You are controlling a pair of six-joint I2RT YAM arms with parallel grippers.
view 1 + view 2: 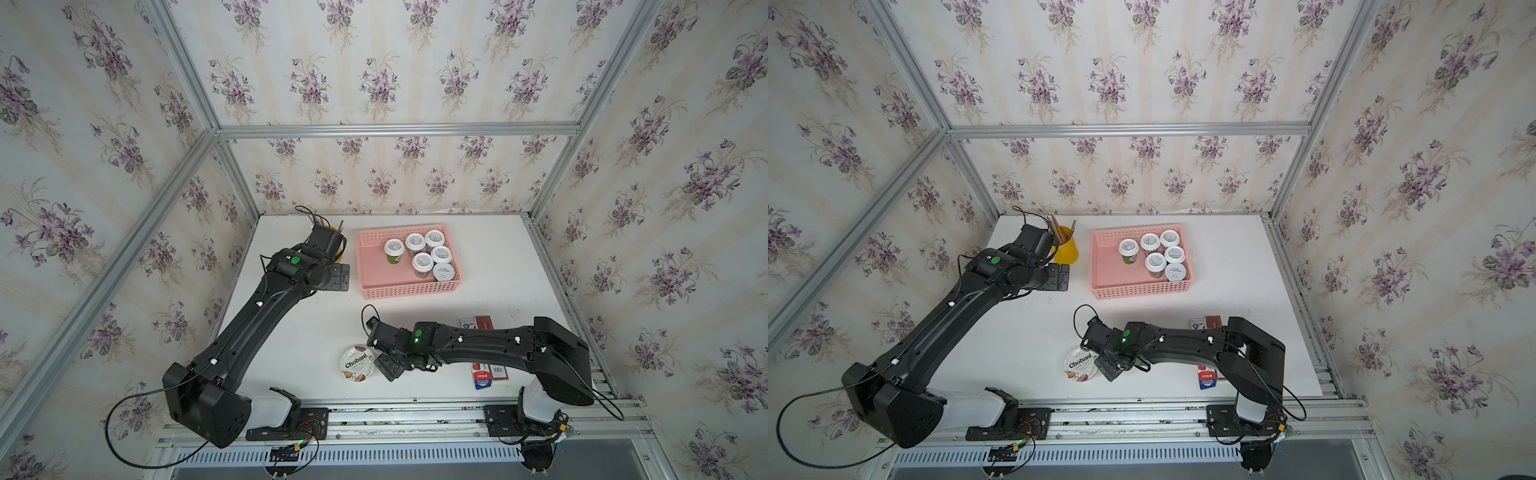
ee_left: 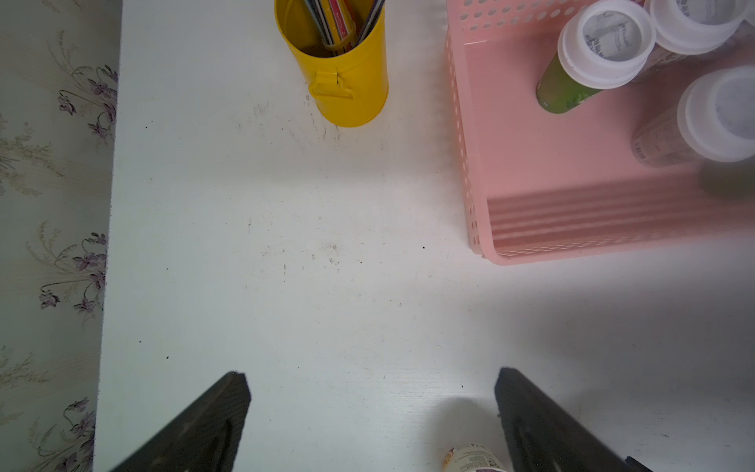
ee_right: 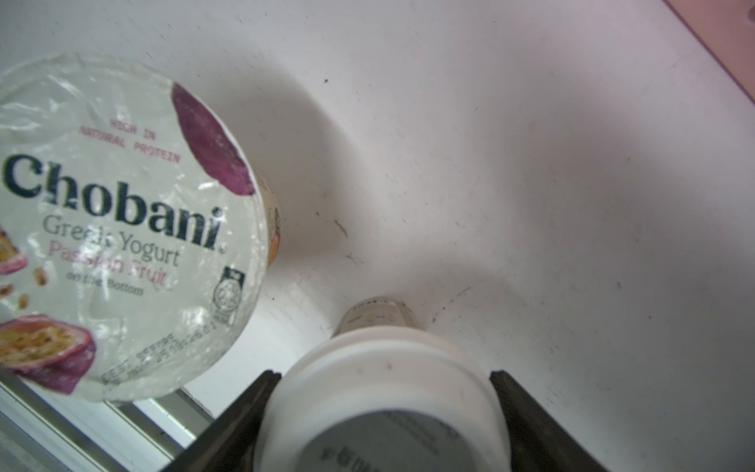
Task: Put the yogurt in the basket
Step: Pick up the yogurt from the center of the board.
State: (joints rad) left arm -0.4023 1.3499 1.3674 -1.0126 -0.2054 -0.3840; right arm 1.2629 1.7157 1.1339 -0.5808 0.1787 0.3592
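Right wrist view is showing the relation that is deciding the coming move. Over the bare worktop [image 1: 316, 328] the left claw [image 2: 371, 374] is hanging released, well apart from any loose cup. The Chobani cup [image 3: 122, 229] is standing just beside the right claw [image 3: 385, 374], on its left. A white-lidded cup [image 3: 380, 408] is standing upright between this claw's fingers, which are flanking the lid. Whether they are pressing it I cannot tell. The pink basket [image 1: 370, 266], holding six cups [image 1: 422, 262], is lying farther back and slightly right

Pink basket [image 1: 399, 292] holds 6 upright cups [image 1: 423, 262], right side; Chobani cup [image 1: 357, 362] & white-lid cup [image 3: 384, 404] upright on bench, adjacent.
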